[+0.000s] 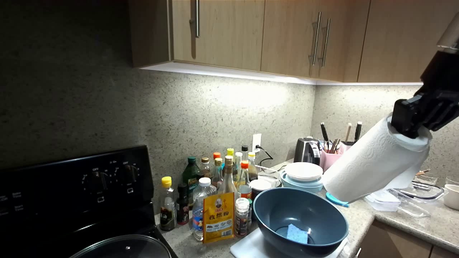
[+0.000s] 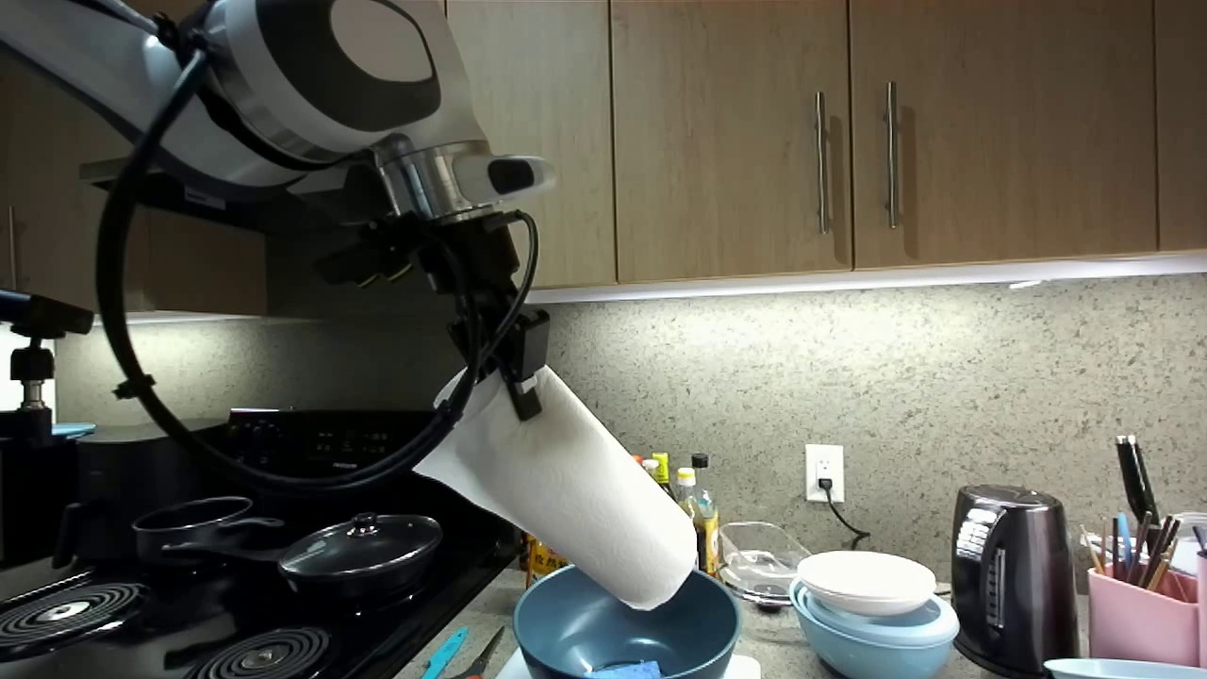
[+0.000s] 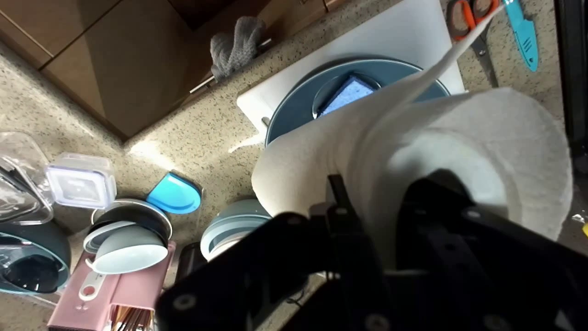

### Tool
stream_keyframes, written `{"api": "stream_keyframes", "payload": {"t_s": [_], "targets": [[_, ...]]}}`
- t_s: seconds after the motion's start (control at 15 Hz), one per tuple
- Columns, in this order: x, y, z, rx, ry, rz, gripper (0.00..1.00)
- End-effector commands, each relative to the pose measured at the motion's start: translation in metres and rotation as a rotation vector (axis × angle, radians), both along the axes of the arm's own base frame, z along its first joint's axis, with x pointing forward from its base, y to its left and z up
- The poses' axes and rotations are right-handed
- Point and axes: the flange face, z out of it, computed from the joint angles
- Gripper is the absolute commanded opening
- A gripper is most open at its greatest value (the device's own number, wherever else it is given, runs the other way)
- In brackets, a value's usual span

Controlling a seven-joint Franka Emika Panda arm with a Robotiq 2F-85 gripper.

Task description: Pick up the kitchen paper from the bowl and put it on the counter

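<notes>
"So, how does the kitchen paper (image 2: pixel 589 509) look?"
"Thick, white, its outer layer flaring loose; in an exterior view it hangs tilted in the air, at eleven o'clock from the bowl (image 2: pixel 556 618)."
"And the fingers (image 2: pixel 525 402)?"
"Clamped on its wall, one inside the core; it slopes from them toward five o'clock."

Wooden cabinets (image 2: pixel 731 141) and a light strip (image 2: pixel 943 275) (glowing brightly) are hanging above the outlet (image 2: pixel 825 467). Speckled wall (image 2: pixel 717 368) is surrounding the outlet; left of it, a black stove (image 1: pixel 68 200) is sitting in shadow, seemingly against the same wall.
</notes>
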Motion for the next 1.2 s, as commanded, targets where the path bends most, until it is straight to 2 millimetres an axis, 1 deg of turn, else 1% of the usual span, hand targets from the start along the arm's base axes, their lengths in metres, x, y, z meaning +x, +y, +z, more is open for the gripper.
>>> {"api": "stream_keyframes", "payload": {"t_s": [0.0,0.13,0.33,0.67,0.87,1.13], "targets": [[0.007,-0.014,-0.008,0.022,0.070,-0.006,0.03],[0.011,-0.024,-0.015,-0.017,0.098,-0.053,0.03],[0.016,-0.034,-0.020,-0.039,0.122,-0.089,0.03],[0.025,-0.047,-0.017,-0.089,0.140,-0.117,0.03],[0.030,-0.052,-0.017,-0.097,0.137,-0.112,0.03],[0.034,-0.052,-0.021,-0.099,0.134,-0.102,0.03]]}}
